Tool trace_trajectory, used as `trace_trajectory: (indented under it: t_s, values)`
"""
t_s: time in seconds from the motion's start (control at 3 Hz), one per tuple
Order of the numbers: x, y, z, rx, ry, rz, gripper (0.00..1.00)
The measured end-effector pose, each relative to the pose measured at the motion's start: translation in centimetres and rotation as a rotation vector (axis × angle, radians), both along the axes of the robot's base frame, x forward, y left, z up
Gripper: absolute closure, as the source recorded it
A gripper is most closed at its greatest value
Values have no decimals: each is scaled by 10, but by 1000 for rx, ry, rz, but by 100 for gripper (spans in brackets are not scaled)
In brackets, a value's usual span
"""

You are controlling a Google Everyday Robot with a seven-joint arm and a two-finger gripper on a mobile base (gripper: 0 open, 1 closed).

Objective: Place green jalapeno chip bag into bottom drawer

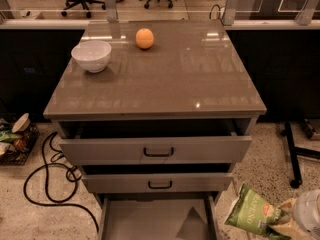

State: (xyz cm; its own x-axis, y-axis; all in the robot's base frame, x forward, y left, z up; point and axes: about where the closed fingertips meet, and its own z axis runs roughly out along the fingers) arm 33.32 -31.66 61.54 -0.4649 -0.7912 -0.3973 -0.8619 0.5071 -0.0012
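Note:
The green jalapeno chip bag (pixel 252 210) is a light-green crinkly bag with white lettering. It hangs low at the right of the cabinet, just right of the open bottom drawer (pixel 150 219). My gripper (pixel 286 223) is at the lower right corner of the view, shut on the bag's right end. The bag tilts down toward the left. The bottom drawer is pulled out and its flat grey floor is bare.
The two upper drawers (pixel 157 151) with black handles stand slightly open. A white bowl (pixel 91 55) and an orange (pixel 144 38) sit on the cabinet top. A black cable (pixel 47 181) and a basket (pixel 12 141) lie on the floor at left; a black stand leg (pixel 292 154) is at right.

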Motion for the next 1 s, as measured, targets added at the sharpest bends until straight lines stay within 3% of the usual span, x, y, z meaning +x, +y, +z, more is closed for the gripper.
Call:
trace_trajectory:
  t_s: [0.33,0.67,1.0]
  values:
    - [-12,26,-36,4,46,45,100]
    - [-9,30,-43,-13,44,50,100]
    - [7,44,-76,-80,46,73,100]
